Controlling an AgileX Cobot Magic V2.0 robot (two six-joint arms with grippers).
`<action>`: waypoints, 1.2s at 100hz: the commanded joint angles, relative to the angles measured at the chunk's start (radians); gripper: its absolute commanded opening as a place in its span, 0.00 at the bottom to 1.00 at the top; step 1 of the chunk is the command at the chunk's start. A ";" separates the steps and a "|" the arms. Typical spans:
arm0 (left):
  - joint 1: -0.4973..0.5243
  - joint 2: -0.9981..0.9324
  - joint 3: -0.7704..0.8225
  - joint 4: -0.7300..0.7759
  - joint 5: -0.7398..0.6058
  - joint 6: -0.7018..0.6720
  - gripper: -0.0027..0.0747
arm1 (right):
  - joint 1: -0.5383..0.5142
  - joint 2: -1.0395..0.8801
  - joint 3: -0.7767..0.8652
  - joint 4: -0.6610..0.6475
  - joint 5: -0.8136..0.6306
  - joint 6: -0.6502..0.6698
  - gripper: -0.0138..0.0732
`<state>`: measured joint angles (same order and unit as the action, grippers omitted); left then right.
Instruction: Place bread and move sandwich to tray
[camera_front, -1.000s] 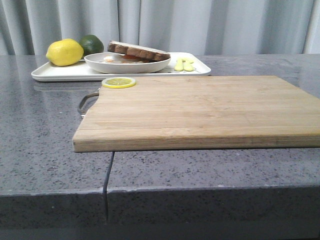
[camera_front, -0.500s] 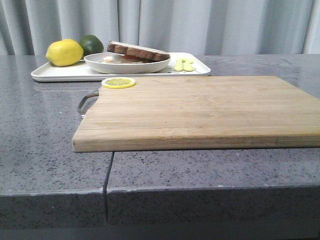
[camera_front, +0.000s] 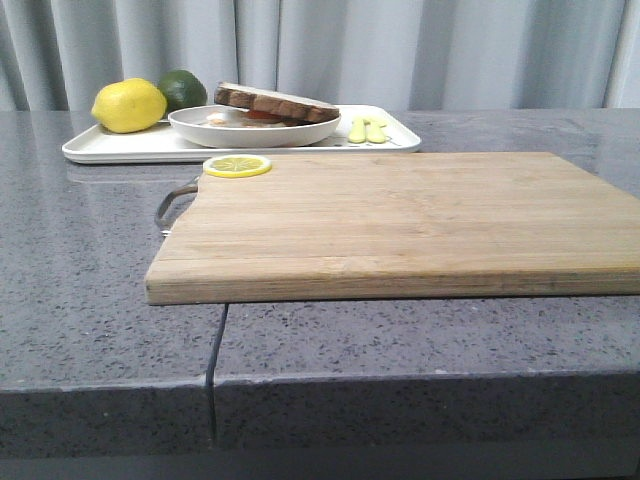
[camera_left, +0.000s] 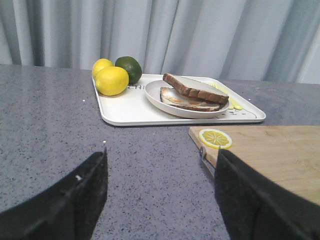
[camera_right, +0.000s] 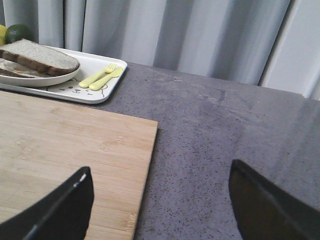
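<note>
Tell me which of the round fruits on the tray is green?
The lime, the dark green one at the tray's far corner by the curtain. The two lemons beside it are bright yellow.

Nearly bare cutting board (camera_front: 400, 215) before crowded tray (camera_front: 120, 148)

Left hand (camera_left: 160, 197): fingers partly open, holding nothing, low above the tabletop (camera_left: 50, 125). Right hand (camera_right: 160, 205): fingers spread, holding nothing.
</note>
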<state>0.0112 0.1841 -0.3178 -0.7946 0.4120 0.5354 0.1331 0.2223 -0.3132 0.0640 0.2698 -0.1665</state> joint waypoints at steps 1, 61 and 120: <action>0.001 0.002 -0.004 -0.032 -0.062 0.003 0.59 | -0.006 0.006 -0.026 -0.002 -0.067 -0.001 0.78; 0.001 0.002 0.006 -0.032 -0.032 0.003 0.01 | -0.006 0.006 -0.026 -0.002 -0.028 -0.001 0.02; -0.004 0.002 0.006 -0.033 -0.026 0.003 0.01 | -0.006 0.006 -0.026 -0.002 -0.027 -0.001 0.02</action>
<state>0.0112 0.1777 -0.2849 -0.7989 0.4385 0.5354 0.1331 0.2223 -0.3132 0.0640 0.3165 -0.1665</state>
